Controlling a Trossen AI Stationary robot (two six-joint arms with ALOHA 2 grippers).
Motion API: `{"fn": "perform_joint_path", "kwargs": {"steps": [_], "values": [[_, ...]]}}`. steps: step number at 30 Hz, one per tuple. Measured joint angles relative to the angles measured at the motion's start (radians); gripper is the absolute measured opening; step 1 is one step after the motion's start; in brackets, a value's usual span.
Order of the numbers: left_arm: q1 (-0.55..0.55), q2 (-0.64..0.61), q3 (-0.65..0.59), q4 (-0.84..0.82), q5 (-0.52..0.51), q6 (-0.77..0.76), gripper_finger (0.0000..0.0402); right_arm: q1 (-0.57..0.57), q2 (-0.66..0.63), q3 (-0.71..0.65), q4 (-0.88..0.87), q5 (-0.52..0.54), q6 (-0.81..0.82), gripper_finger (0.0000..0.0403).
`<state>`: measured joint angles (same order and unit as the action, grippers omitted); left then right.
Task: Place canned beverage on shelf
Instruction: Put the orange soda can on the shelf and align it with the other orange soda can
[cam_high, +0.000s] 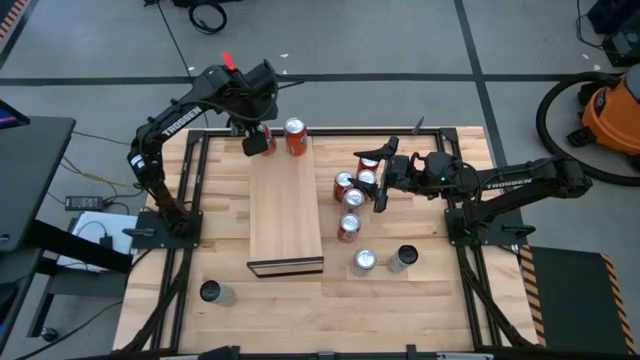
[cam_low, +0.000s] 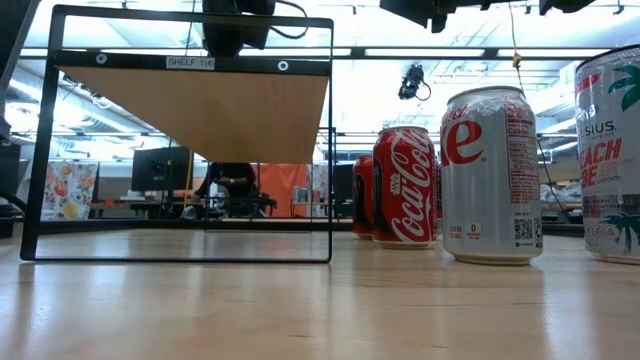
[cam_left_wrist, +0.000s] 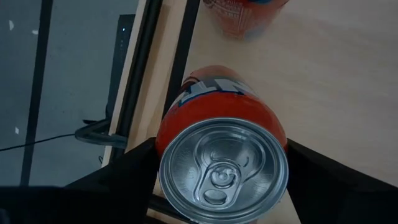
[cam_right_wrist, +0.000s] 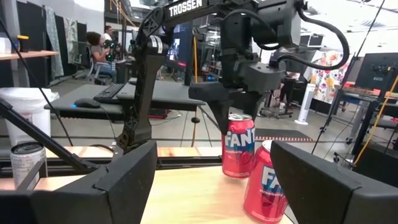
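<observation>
Between left gripper (cam_left_wrist: 217, 186) fingers, half-hidden can (cam_left_wrist: 222, 155)

shelf frame (cam_low: 190, 62): "SHELF 1/4" | red can (cam_low: 404, 187): "Coca-Cola" | arm (cam_right_wrist: 186, 7): "TROSSEN"

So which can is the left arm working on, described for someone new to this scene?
Find the long pale shelf mid-table. At its far end stand two orange-red Fanta cans; the one between the left gripper's fingers sits at the corner, left of its free neighbour.
</observation>
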<state>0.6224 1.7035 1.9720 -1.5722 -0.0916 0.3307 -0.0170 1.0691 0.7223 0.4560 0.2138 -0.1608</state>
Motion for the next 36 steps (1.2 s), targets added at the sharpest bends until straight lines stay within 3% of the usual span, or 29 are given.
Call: {"fn": "perform_joint_path", "kwargs": {"steps": [7, 36], "values": [[0.0, 0.0, 0.0, 0.001, 0.061, -0.011, 0.03, 0.0, 0.0, 0.0, 0.001, 0.0, 0.0, 0.0323], [0.015, -0.004, -0.048, 0.003, 0.042, -0.024, 0.0313, 0.0, 0.0, 0.0, -0.001, 0.0, 0.0, 0.0323]]}}
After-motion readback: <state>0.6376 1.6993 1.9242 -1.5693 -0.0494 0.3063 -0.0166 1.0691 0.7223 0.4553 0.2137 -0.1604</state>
